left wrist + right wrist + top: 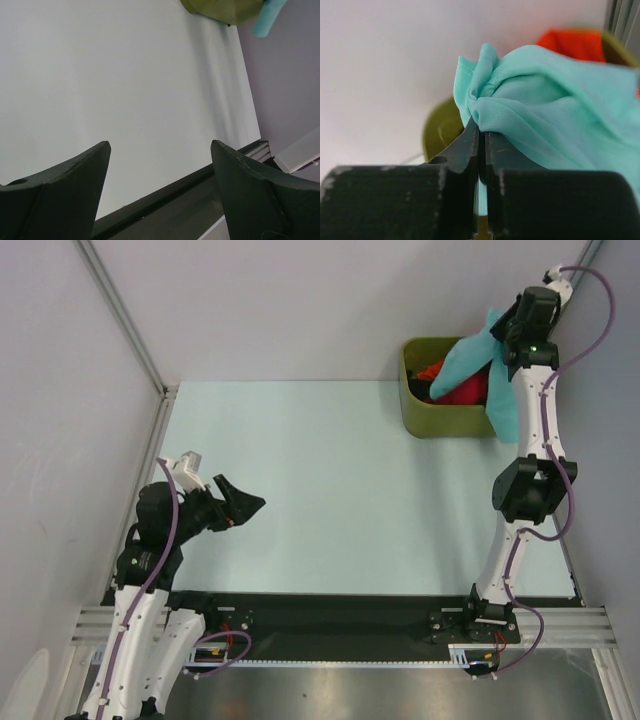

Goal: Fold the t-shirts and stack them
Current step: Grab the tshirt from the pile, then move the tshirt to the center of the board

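We are pinching the teal t-shirt in our right gripper, jaws clamped tight on a bunched fold. The cloth is hanging over the olive-green bin at the bench's far right corner, one end trailing down the bin's right side. Inside the bin the orange t-shirt and the magenta-red t-shirt are lying crumpled. Our right arm is reaching far and high. Our left gripper is hovering near the left edge, jaws spread wide, holding nothing. The pale bench is sitting between grey walls
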Action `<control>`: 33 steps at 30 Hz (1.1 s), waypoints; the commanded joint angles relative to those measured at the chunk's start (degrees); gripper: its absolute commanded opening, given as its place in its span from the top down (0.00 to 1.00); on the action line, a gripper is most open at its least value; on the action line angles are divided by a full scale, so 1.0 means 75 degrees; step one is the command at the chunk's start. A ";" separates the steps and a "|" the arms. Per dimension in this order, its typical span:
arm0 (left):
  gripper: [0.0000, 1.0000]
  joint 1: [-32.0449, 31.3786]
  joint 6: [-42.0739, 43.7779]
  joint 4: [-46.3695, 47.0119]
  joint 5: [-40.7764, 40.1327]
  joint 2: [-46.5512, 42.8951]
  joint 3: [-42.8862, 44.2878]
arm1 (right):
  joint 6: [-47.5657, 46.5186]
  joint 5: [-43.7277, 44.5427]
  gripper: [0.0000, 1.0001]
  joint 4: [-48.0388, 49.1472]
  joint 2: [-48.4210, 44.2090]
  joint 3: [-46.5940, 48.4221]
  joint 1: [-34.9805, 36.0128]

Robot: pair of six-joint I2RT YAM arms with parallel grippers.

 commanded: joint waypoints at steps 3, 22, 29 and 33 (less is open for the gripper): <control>0.12 0.0059 -0.0028 -0.0143 0.0176 0.0012 0.0093 | 0.0404 -0.0450 0.58 -0.0317 0.0224 -0.0212 -0.0146; 0.12 0.0059 -0.0203 0.0232 0.0457 0.0083 -0.0048 | 0.1528 -0.1363 1.00 0.0208 -0.1307 0.0784 -0.0053; 0.13 0.0059 -0.0543 0.0186 0.0504 0.0106 0.0022 | 0.2655 -0.2196 1.00 0.0679 -0.2669 0.0397 0.0344; 0.14 0.0059 -0.0836 0.0174 0.0376 0.0048 -0.0036 | 0.2362 -0.2278 1.00 0.0445 -0.3990 -0.0909 0.1445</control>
